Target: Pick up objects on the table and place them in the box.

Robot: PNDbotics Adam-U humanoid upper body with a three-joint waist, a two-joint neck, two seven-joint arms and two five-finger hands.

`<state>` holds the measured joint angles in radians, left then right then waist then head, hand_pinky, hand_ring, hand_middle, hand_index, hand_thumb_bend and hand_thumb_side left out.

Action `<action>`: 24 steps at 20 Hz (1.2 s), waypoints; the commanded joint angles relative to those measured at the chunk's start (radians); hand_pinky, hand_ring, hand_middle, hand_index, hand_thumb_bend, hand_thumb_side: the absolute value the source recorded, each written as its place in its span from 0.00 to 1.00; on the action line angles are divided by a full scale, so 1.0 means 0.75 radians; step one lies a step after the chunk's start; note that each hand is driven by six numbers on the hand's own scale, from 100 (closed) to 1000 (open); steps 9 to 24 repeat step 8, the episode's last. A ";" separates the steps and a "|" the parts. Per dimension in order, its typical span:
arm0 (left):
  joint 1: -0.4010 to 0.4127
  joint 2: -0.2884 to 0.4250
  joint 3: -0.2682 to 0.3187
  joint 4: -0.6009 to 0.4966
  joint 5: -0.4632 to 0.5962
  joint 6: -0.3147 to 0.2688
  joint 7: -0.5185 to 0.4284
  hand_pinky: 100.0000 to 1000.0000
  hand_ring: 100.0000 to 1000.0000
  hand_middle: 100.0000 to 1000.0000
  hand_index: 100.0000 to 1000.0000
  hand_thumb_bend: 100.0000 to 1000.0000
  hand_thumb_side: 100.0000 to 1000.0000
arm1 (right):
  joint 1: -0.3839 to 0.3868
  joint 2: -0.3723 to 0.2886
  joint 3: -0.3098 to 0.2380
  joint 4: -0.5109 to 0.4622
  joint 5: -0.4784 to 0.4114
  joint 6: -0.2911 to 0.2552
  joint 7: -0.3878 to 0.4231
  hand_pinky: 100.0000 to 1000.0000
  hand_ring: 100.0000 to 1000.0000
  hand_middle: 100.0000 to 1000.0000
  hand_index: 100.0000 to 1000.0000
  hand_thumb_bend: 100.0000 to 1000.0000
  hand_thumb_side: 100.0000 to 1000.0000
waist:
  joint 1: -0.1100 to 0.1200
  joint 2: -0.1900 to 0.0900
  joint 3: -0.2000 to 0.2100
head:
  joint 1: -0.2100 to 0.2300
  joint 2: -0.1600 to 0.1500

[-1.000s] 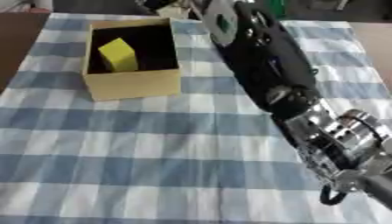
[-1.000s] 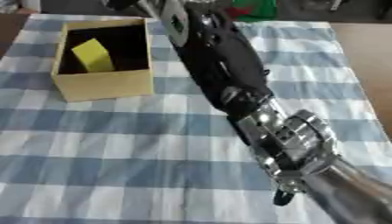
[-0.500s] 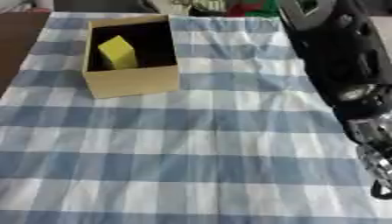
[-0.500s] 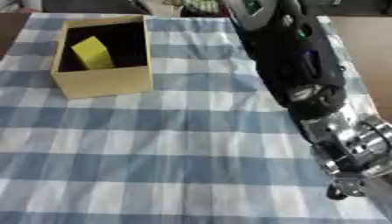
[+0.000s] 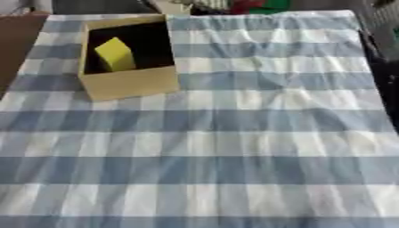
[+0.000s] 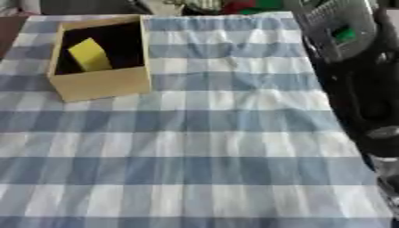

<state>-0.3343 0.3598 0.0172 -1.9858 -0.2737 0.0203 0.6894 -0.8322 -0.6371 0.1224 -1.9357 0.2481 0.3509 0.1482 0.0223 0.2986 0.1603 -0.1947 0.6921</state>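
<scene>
Yellow block [image 5: 115,54] sits tilted inside the open tan cardboard box [image 5: 128,84], far left on the blue-and-white checked cloth [image 5: 226,142]. Black right arm [image 6: 366,89] runs down the right edge; its hand's state I can't tell.

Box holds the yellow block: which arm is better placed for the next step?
Probably right: only the right arm shows, at the right edge of the cloth. Left arm out of view; no loose object visible.
</scene>
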 commanded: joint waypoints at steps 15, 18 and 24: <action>0.005 0.024 0.027 -0.019 -0.011 0.002 0.019 0.95 0.67 0.47 0.69 0.00 0.16 | 0.202 -0.114 -0.101 -0.086 -0.240 -0.176 -0.227 0.91 0.95 0.75 0.92 0.00 0.42 | 0.008 -0.027 -0.013 | 0.039 0.004; 0.005 0.024 0.027 -0.019 -0.011 0.002 0.019 0.95 0.67 0.47 0.69 0.00 0.16 | 0.202 -0.114 -0.101 -0.086 -0.240 -0.176 -0.227 0.91 0.95 0.75 0.92 0.00 0.42 | 0.008 -0.027 -0.013 | 0.039 0.004; 0.005 0.024 0.027 -0.019 -0.011 0.002 0.019 0.95 0.67 0.47 0.69 0.00 0.16 | 0.202 -0.114 -0.101 -0.086 -0.240 -0.176 -0.227 0.91 0.95 0.75 0.92 0.00 0.42 | 0.008 -0.027 -0.013 | 0.039 0.004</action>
